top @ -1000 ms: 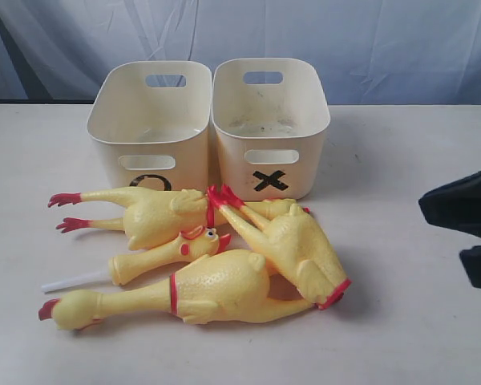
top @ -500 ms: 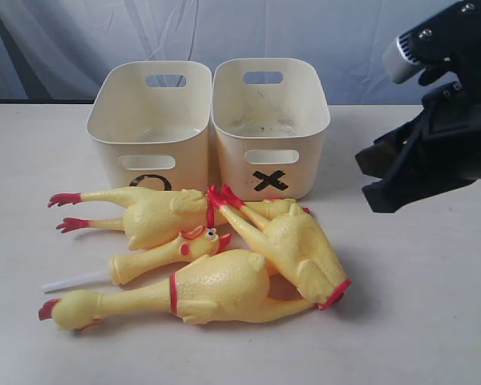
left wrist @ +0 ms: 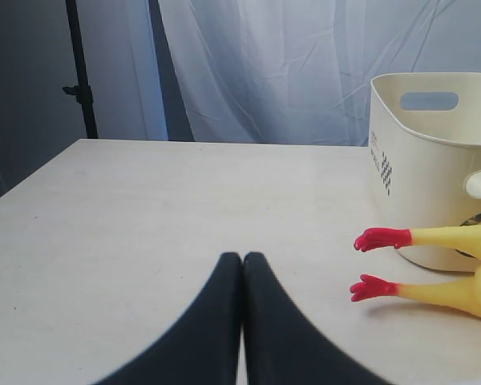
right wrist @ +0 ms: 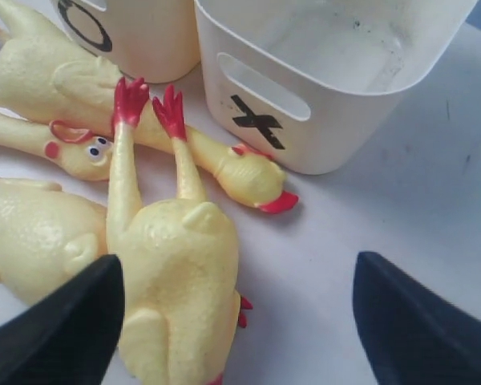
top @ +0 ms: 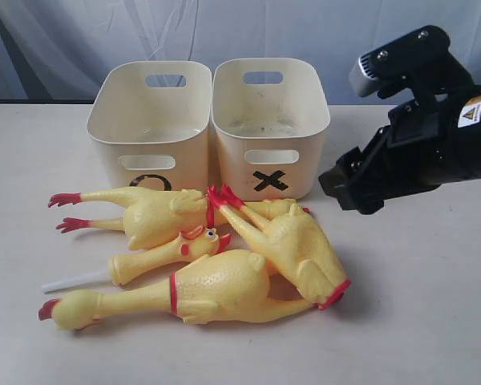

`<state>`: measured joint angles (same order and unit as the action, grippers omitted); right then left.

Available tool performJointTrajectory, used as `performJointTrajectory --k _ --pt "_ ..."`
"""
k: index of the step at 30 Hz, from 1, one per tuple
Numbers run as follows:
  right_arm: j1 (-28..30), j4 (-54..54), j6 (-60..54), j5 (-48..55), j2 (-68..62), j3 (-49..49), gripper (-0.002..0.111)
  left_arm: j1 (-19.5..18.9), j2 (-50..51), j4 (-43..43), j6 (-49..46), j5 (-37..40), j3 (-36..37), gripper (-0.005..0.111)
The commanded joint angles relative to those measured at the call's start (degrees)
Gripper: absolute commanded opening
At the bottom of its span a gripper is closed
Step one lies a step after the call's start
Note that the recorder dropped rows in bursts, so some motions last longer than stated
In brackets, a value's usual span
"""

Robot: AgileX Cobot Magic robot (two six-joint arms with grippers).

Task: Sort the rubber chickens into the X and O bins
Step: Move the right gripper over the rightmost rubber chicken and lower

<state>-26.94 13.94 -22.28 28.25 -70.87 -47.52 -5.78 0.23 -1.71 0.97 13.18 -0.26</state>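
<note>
Four yellow rubber chickens lie in a heap in front of the bins: a back one (top: pixel 156 218), a small one (top: pixel 167 252), a large front one (top: pixel 220 289) and a right one (top: pixel 301 247). The O bin (top: pixel 188 156) stands left of the X bin (top: pixel 305 160); both look empty. My right gripper (top: pixel 342 183) hangs open just right of the X bin, above the table. In the right wrist view its fingers (right wrist: pixel 64 321) straddle the right chicken (right wrist: pixel 176 265) and bare table. My left gripper (left wrist: pixel 242 258) is shut on nothing, left of the back chicken's red feet (left wrist: pixel 382 238).
A white stick (top: pixel 72 281) pokes out from the small chicken's tail end. Pale drapes hang behind the table, and a dark stand (left wrist: pixel 80 72) rises beyond its far edge. The table's back edge runs just behind the bins.
My right arm has come in from the right edge, moving left toward the X bin and the chickens. The chickens and bins have not moved.
</note>
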Motion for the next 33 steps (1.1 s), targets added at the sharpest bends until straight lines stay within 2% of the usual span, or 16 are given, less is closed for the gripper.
performJointTrajectory --k 1,5,11,15,23,33 --pt "-0.07 2.32 0.46 -0.40 -3.39 -0.29 0.074 -0.28 -0.23 -0.08 0.03 0.12 0.26 0.000" --pt "-0.07 3.15 0.46 -0.61 -6.56 -0.29 0.074 -0.28 -0.23 -0.08 0.03 0.12 0.26 0.000" --pt "-0.07 10.74 -1.32 -0.61 -10.97 -0.29 0.074 -0.28 -0.23 -0.08 0.03 0.12 0.26 0.000" --pt "-0.07 10.95 -1.39 -0.76 -13.29 -0.29 0.074 -0.28 -0.23 -0.08 0.03 0.12 0.26 0.000" --pt "-0.07 20.32 -1.39 -6.11 -17.00 -0.29 0.074 -0.28 -0.23 -0.08 0.03 0.12 0.26 0.000" --pt "-0.07 22.84 -1.39 -7.65 -18.03 -0.29 0.074 -0.28 -0.23 -0.08 0.03 0.12 0.26 0.000"
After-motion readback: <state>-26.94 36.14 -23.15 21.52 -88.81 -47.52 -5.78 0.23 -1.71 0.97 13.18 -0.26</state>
